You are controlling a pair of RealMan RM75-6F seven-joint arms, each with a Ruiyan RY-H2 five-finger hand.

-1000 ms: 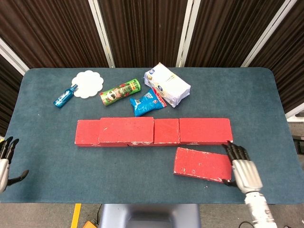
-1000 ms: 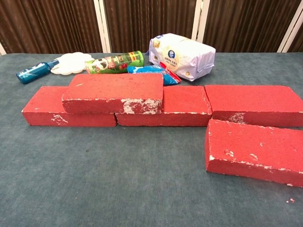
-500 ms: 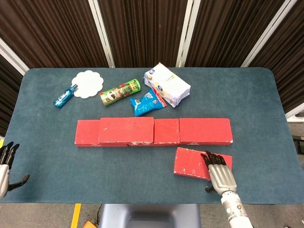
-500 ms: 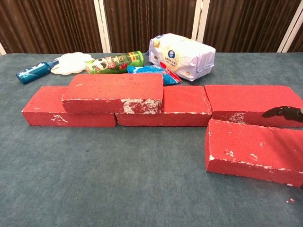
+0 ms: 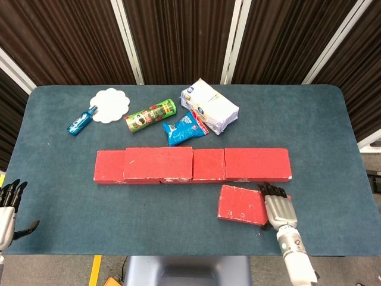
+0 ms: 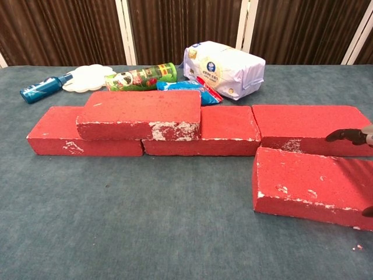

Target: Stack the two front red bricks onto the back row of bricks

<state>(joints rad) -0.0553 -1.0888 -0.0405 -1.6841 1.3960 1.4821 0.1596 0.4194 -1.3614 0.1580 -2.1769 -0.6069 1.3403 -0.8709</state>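
Now, front brick (image 5: pixel 241 204): red, chipped white at edges, flat on desk (image 5: pixel 333 137) before back row (image 5: pixel 193 165).
Right hand (image 5: pixel 277 207): fingers spread over brick's right end.
Left hand (image 5: pixel 7 211): spread, empty.

Robot test bench in a laboratory-style room: a rounded table covered in teal felt cloth (image 5: pixel 321 125) stands before dark brown pleated curtains with white vertical rails (image 5: pixel 178 36), with yellow floor marking tape (image 5: pixel 95 269) at its front edge.
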